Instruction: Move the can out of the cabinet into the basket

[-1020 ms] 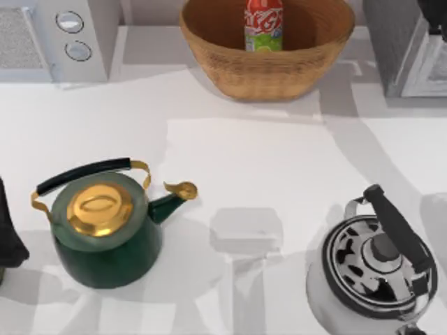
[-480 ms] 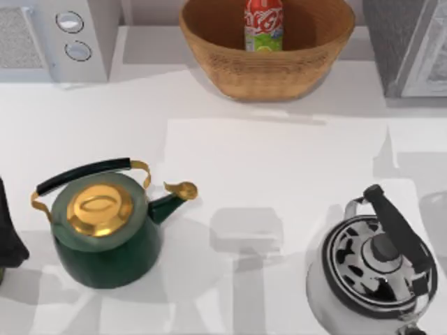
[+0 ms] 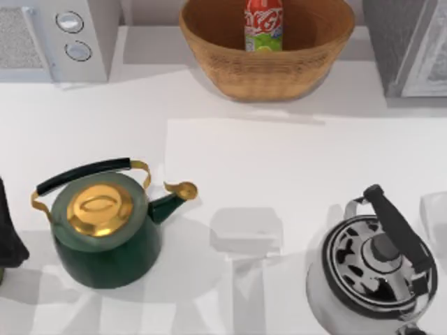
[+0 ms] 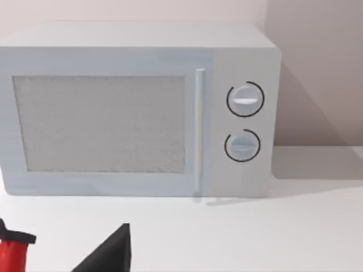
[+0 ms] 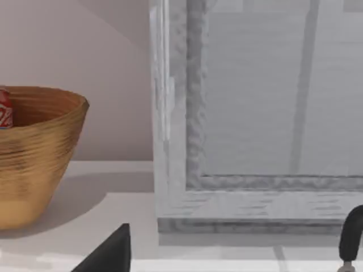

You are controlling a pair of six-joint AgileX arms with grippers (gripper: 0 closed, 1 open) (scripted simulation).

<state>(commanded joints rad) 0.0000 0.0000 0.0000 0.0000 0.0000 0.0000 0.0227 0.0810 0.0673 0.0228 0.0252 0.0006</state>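
**Can sitting in the basket, arms clear**

The left gripper (image 4: 108, 255) and right gripper (image 5: 110, 252) are each showing just a dark fingertip in their wrist views, so I cannot tell how wide either is standing or whether anything is held. The can (image 3: 264, 25) is standing upright inside the basket (image 3: 279, 73), beside the cabinet (image 3: 408, 49). Risk, as I judge it: an arm sweeping low could be clipping the basket rim and tipping the can.

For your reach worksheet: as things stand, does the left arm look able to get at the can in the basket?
Probably yes. The can stands upright in the open-topped basket, free from above. The green kettle sits nearer the left arm but off the direct line.
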